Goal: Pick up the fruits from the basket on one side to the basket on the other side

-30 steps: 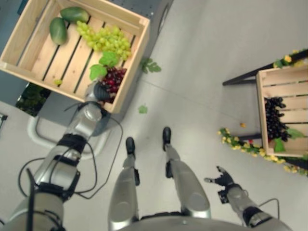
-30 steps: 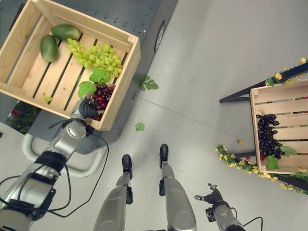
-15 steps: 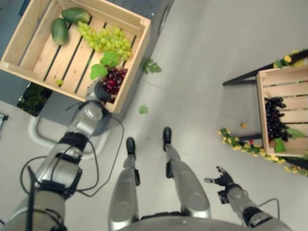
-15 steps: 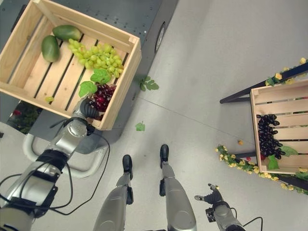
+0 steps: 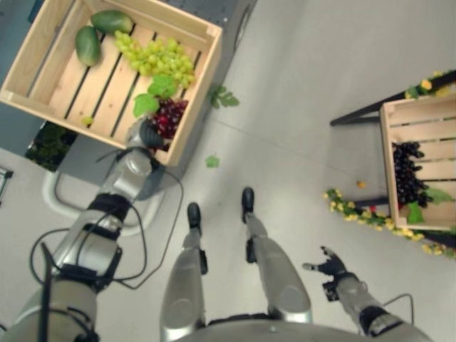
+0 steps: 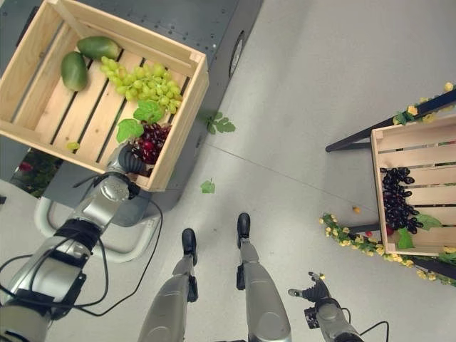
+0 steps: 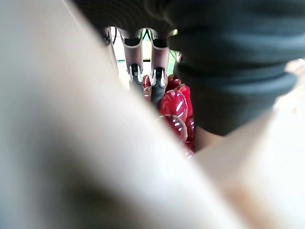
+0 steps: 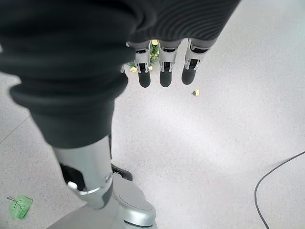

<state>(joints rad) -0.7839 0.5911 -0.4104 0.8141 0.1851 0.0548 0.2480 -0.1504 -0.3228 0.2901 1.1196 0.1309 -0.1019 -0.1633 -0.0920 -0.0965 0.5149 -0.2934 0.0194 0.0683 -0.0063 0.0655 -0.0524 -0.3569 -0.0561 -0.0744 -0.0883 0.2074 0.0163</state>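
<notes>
left hand (image 5: 146, 134) fingers (image 7: 158, 88) straight, touching red grapes (image 7: 174, 106) | right hand (image 5: 329, 267) fingers relaxed, empty

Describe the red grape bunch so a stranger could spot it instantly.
Find the big wooden crate on the robot's left. In its near corner, by the left robot hand, lie the red grapes. They are glossy dark red, unlike the pale green grapes beyond them.

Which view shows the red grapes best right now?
The right eye view: the whole bunch of red grapes lies in the crate corner at the left hand. The left eye view matches; the left wrist view shows just a few grapes past the fingers.
</notes>
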